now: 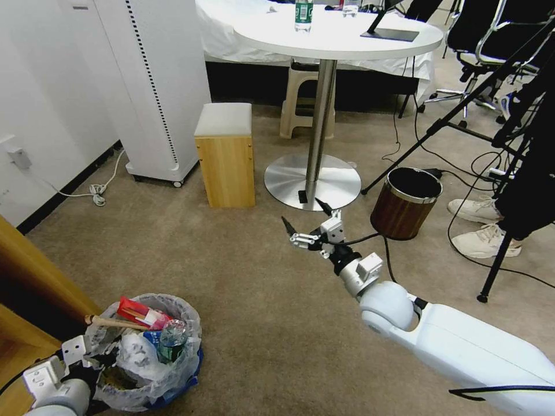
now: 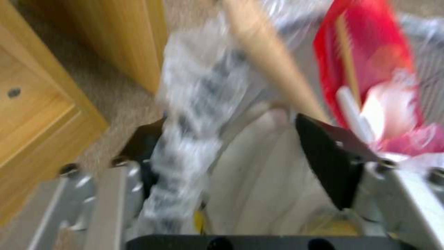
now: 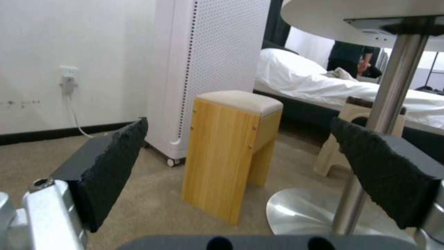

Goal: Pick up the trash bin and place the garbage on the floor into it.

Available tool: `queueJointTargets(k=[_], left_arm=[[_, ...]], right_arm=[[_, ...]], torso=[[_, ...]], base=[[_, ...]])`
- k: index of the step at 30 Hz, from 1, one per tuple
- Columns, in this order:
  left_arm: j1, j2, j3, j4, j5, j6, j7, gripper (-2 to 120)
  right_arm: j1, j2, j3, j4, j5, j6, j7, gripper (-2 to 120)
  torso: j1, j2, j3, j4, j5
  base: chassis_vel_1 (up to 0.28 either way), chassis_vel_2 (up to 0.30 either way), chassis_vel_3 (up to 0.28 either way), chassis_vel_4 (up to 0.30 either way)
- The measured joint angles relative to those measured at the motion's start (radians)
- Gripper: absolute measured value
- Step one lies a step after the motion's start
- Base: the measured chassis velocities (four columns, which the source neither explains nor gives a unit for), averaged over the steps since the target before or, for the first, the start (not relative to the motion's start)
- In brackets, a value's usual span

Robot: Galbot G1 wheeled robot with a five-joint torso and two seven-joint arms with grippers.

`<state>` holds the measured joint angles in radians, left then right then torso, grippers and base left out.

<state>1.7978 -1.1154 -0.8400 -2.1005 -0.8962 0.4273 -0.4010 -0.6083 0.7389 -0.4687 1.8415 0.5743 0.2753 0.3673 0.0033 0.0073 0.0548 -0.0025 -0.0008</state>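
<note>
The trash bin (image 1: 176, 370), dark with a translucent bag liner and a blue band at its base, sits at the lower left on the beige carpet floor (image 1: 260, 323). Garbage lies inside it: a red wrapper (image 1: 141, 314), a wooden stick (image 1: 115, 322), a small bottle (image 1: 171, 338) and pale crumpled pieces. My left gripper (image 1: 95, 358) is opening around the bin's near rim; in the left wrist view the gripper (image 2: 227, 125) is wide around the bag-covered rim (image 2: 189, 114), beside the stick (image 2: 268, 59) and wrapper (image 2: 365, 52). My right gripper (image 1: 301, 211) hangs open over bare carpet, holding nothing (image 3: 238, 125).
A brown wood-grain bin (image 1: 404, 202) stands right of the right gripper, with white sneakers (image 1: 483, 225), tripod legs and cables beyond it. A wooden stool (image 1: 225, 153) and a round table's metal base (image 1: 312, 182) stand ahead. Wooden furniture (image 1: 34, 289) borders the trash bin on the left.
</note>
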Motion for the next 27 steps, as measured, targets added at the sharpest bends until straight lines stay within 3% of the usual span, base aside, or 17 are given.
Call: queueJointTargets(k=[3, 8, 17, 27], left_arm=[[-0.017, 0.006, -0.013, -0.003, 0.002, -0.014, -0.001, 87], [-0.042, 0.002, -0.023, 0.002, 0.015, -0.033, 0.000, 99], [-0.068, -0.008, -0.042, 0.000, 0.065, -0.065, 0.016, 100], [-0.071, -0.038, -0.072, -0.038, 0.184, -0.103, 0.058, 100]], right_arm=[[-0.012, 0.007, 0.005, -0.007, -0.009, 0.003, 0.001, 100], [-0.013, 0.015, 0.005, -0.014, -0.013, 0.005, 0.005, 100], [-0.026, 0.048, 0.040, -0.023, -0.009, -0.005, 0.020, 100], [-0.105, 0.111, 0.216, -0.016, 0.039, -0.020, 0.026, 100]], torso=[[0.000, 0.000, 0.000, 0.0000, 0.0008], [0.000, 0.000, 0.000, 0.0001, 0.0007], [0.000, 0.000, 0.000, 0.0001, 0.0007], [0.000, 0.000, 0.000, 0.0001, 0.0009]], base=[[0.000, 0.000, 0.000, 0.000], [0.000, 0.000, 0.000, 0.000], [0.000, 0.000, 0.000, 0.000], [0.000, 0.000, 0.000, 0.000]])
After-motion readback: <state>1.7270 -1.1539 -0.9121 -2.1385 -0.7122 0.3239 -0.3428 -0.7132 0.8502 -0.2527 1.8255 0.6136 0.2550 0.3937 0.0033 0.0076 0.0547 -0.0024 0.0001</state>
